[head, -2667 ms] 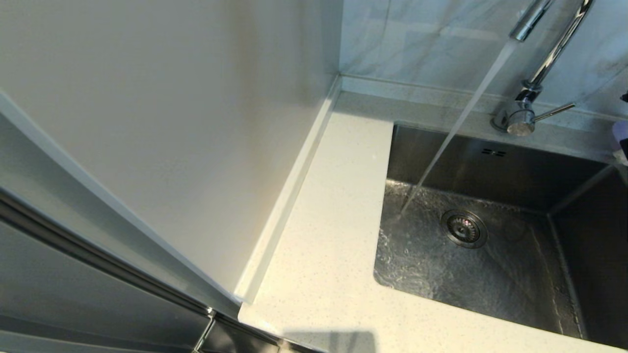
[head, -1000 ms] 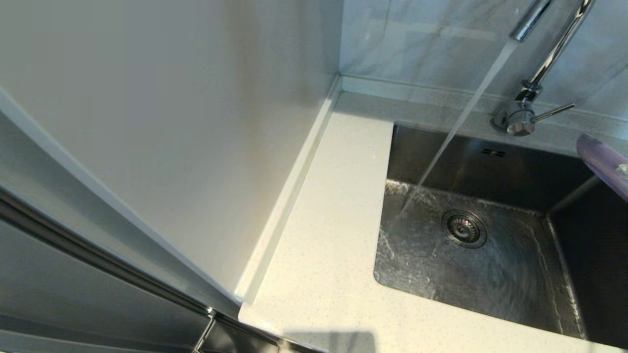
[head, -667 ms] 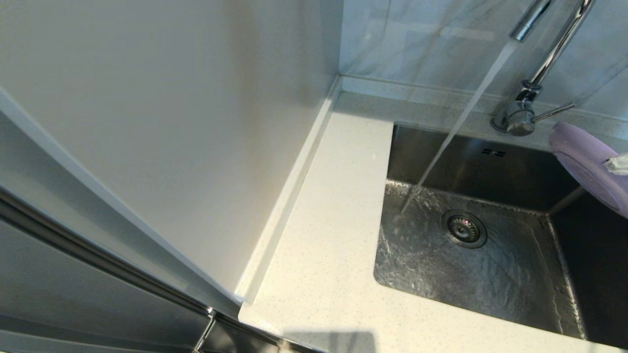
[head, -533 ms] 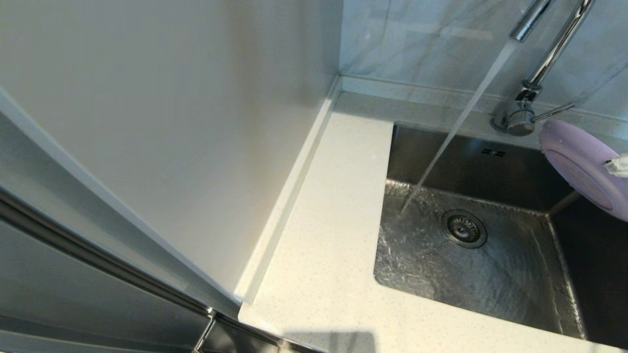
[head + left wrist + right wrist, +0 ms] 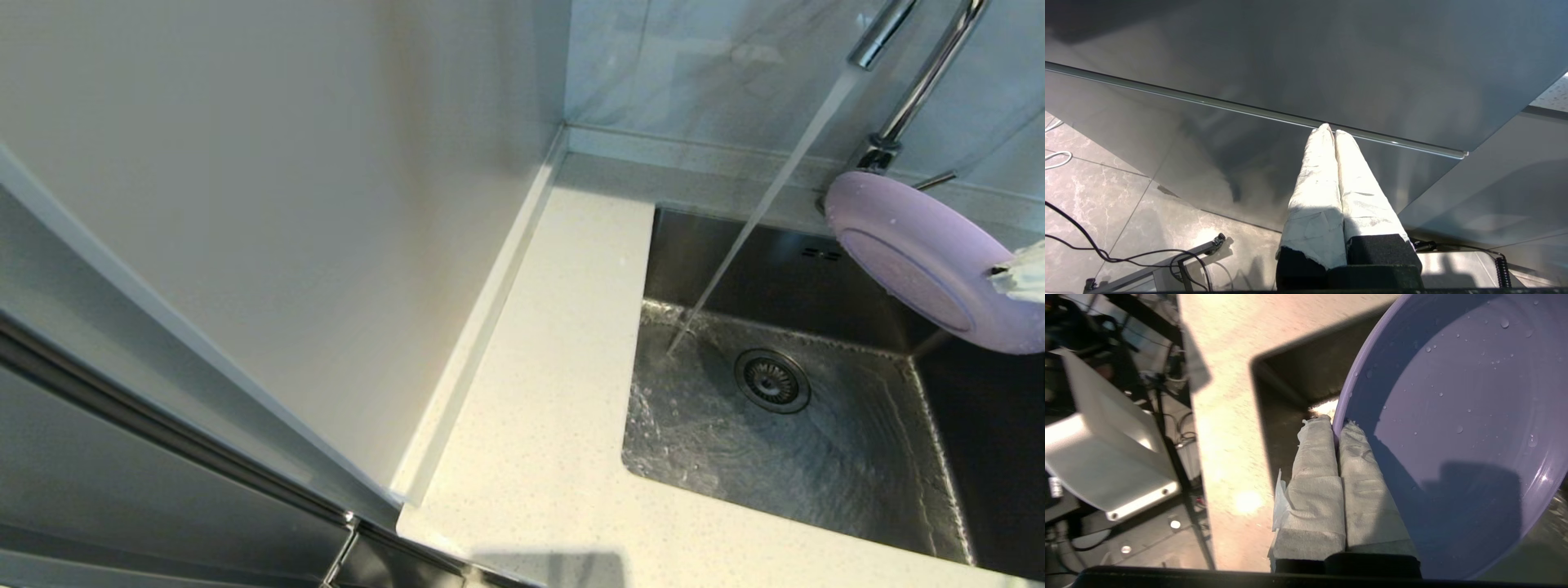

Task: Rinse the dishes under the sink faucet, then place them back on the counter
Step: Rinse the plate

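Lilac plate (image 5: 922, 253) is hanging tilted above the sink (image 5: 816, 457), right of the running water, hiding the faucet (image 5: 914, 82) base; right gripper (image 5: 1336, 424) is pinching its rim (droplets inside); left gripper (image 5: 1329, 131) is sitting clenched, empty.

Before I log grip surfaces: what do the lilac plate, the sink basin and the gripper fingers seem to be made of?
Lilac plate: matte, probably plastic or glazed ceramic; droplets bead on its even surface.
Sink: brushed stainless steel, by its grey sheen and fine grain.
Right gripper fingers: wrapped in white crinkled tape or cloth, pinching the plate's rim.
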Controlling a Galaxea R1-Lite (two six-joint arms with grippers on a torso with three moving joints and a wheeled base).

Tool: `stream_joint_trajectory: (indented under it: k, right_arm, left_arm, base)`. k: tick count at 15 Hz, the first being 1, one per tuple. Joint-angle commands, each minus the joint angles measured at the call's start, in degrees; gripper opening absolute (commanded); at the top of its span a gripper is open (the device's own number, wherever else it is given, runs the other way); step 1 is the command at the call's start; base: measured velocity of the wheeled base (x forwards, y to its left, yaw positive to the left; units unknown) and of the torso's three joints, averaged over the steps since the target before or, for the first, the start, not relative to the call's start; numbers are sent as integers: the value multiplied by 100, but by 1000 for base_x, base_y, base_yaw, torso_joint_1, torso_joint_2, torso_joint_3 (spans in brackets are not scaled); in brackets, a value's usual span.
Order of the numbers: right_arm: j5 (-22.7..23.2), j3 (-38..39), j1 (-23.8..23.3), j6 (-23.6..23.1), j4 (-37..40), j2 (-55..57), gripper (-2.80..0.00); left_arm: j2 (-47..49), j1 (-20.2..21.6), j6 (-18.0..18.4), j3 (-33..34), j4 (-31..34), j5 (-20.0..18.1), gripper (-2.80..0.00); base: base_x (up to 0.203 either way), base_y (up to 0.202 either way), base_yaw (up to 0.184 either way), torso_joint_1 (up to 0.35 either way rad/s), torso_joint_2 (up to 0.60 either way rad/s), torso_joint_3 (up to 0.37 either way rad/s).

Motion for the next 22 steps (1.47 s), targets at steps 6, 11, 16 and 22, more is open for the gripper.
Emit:
stream_joint_trajectory:
  k: [6,11,16,22]
  right_arm:
    - [72,-7,741,753,49,-174,-280]
    - [-42,-2,1065,2916,-1467,-57,-280]
    - [-328,-2,1319,3647,-2316,89,-280]
    - [-336,-10,1319,3903,-2813,292,-280]
  left_arm:
    - [0,1,0,0,0,1,-280]
    - [0,1,0,0,0,1,-280]
    - [0,1,0,0,0,1,-280]
    - [0,1,-3,0,0,1,-280]
  base:
    - [0,0,0,0,0,0]
    - [0,0,0,0,0,0]
    - [0,0,0,0,0,0]
    - [0,0,0,0,0,0]
